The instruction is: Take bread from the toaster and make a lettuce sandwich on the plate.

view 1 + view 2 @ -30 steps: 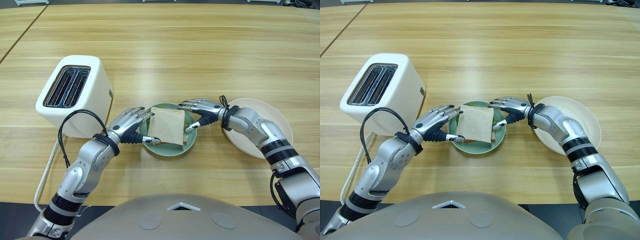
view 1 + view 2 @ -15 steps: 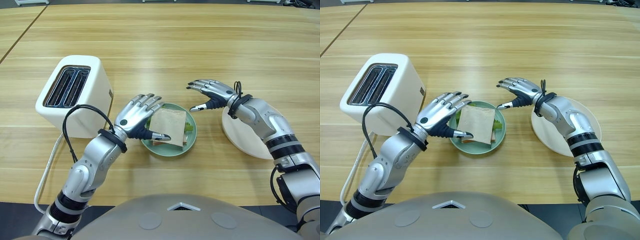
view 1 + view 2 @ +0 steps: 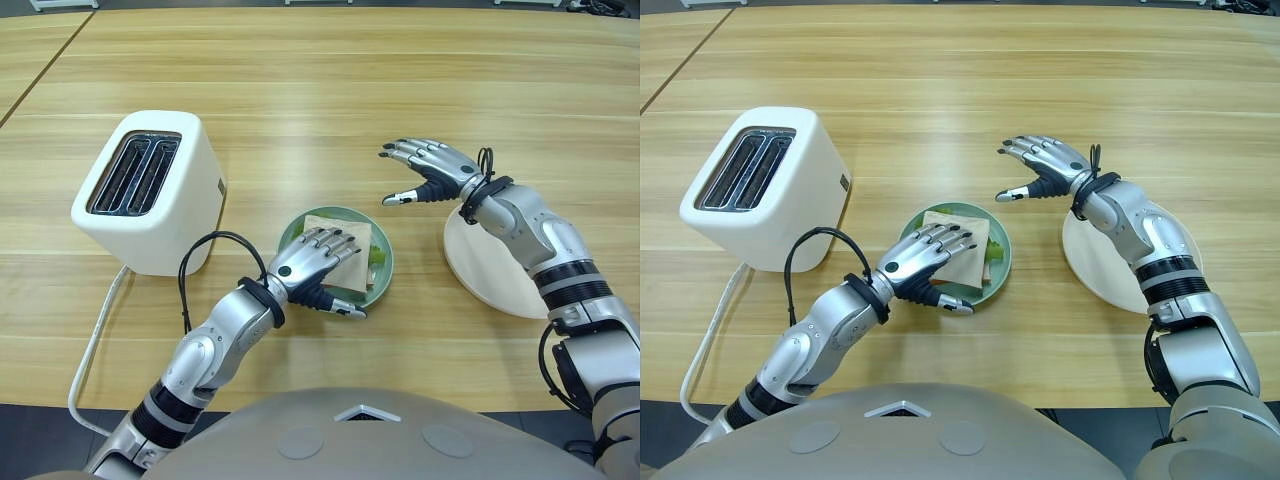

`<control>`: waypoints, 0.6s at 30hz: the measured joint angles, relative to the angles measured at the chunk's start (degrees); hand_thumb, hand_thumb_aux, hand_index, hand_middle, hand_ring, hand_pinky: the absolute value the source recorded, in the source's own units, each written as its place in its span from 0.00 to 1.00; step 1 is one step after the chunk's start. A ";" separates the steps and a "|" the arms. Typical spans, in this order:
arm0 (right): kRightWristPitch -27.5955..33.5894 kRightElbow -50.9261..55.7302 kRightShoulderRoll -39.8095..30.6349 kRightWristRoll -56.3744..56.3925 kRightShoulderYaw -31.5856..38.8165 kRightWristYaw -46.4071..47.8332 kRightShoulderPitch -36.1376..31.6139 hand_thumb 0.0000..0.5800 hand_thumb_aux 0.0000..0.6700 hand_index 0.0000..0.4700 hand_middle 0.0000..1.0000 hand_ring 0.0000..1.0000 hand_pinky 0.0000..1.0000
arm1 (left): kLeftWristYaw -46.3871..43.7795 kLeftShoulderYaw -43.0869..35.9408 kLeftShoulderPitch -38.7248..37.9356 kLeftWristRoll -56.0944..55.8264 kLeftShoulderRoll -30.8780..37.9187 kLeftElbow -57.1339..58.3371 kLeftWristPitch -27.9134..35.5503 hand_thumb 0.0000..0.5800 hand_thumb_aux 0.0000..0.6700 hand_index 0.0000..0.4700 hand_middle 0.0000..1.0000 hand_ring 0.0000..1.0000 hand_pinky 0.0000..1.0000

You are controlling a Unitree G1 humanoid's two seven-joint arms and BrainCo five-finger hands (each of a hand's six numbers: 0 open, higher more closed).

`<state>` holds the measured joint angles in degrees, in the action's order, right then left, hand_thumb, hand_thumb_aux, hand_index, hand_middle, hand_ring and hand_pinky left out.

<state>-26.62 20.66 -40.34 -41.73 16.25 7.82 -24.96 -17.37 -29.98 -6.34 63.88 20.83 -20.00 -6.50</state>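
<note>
Left hand [image 3: 312, 265] now over sandwich [image 3: 340, 221]; right hand [image 3: 432, 166] raised

One toaster [image 3: 150, 200], one sandwich [image 3: 352, 231], one green plate [image 3: 296, 225], one white plate [image 3: 490, 270] — two plates altogether.

Toaster [image 3: 160, 215] was cream w/ dark slots; plate [image 3: 388, 264] green; bread [image 3: 340, 221] pale tan; 2nd plate [image 3: 490, 275] white; table [image 3: 320, 100] light wood-grain.

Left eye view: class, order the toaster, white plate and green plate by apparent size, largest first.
1. toaster, clearly the largest.
2. white plate, partly covered.
3. green plate, only somewhat smaller than the white one.
</note>
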 measured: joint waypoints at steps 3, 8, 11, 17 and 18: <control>-0.03 0.01 0.05 0.01 0.00 0.00 0.00 0.00 0.00 0.00 0.00 0.00 0.00 | 1.42 0.08 0.79 -0.76 -0.41 2.03 0.02 0.00 0.00 0.00 0.00 0.00 0.00; -0.13 -0.01 0.11 0.78 0.00 0.10 0.00 0.00 0.00 0.00 0.00 0.00 0.00 | 2.81 -0.52 1.64 -2.17 -1.56 4.79 0.09 0.00 0.00 0.00 0.00 0.00 0.00; -0.16 -0.09 0.11 1.12 0.00 0.14 0.00 0.00 0.00 0.00 0.00 0.00 0.00 | 3.36 -0.64 2.17 -2.28 -1.86 5.78 0.51 0.00 0.00 0.00 0.00 0.00 0.00; -0.28 -0.11 0.12 1.21 0.00 0.37 0.00 0.00 0.00 0.00 0.00 0.00 0.00 | 4.85 -0.64 2.46 -2.50 -1.65 4.36 0.51 0.00 0.00 0.00 0.00 0.00 0.00; -0.31 -0.12 0.12 1.23 -0.01 0.38 0.00 0.00 0.00 0.00 0.00 0.00 0.00 | 5.51 -0.36 2.49 -2.19 -1.53 3.02 0.51 0.00 0.00 0.00 0.00 0.00 0.00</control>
<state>-26.93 20.54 -40.22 -40.50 16.24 8.20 -24.96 -11.86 -30.34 -3.85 61.68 19.31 -16.98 -5.99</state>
